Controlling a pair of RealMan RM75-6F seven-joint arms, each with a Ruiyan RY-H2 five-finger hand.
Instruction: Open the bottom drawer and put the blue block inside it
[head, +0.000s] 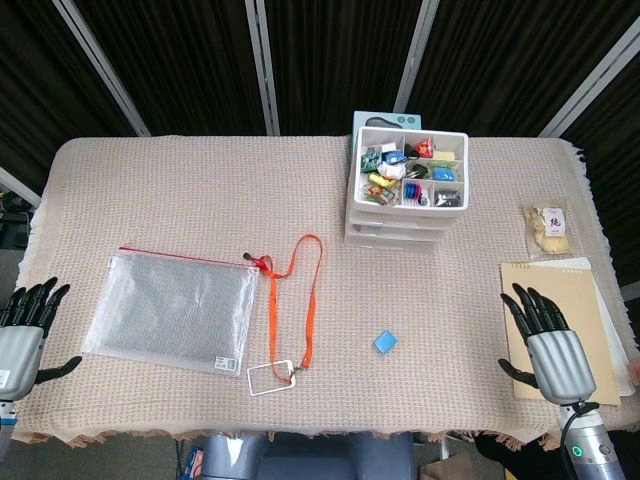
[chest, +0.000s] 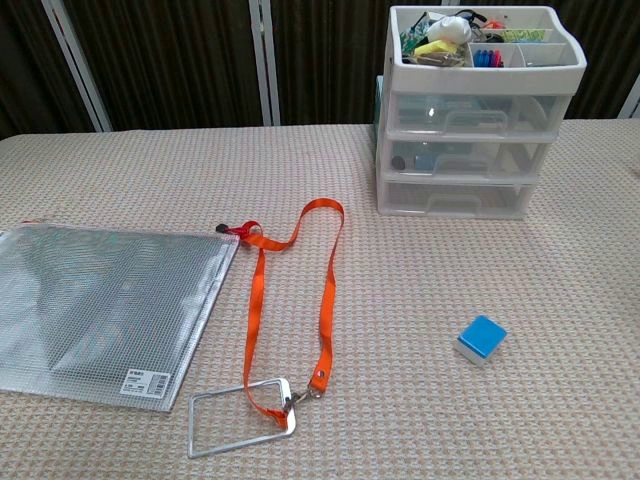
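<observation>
Your left robot hand (head: 25, 325) hovers at the near left edge of the counter (head: 180, 170) with its fingers spread and nothing in it; your right robot hand (head: 545, 335) hovers at the near right edge, also released and empty, its fingers fanned over a tan paper envelope (head: 590, 300). The small blue square block (chest: 481, 339) sits on the woven beige cloth between them, nearer your right robot hand and well apart from both. Straight beyond it stands the white plastic three-drawer organiser (chest: 470, 150), its top tray full of small mixed items, and its bottom drawer (chest: 452, 197) is closed. To the left lie a clear mesh zip pouch with a red zipper (chest: 100, 305) and an orange lanyard (chest: 325, 290) clipped to an empty clear badge holder (chest: 240, 417). A small packet (head: 549, 226) lies beyond the envelope.
</observation>
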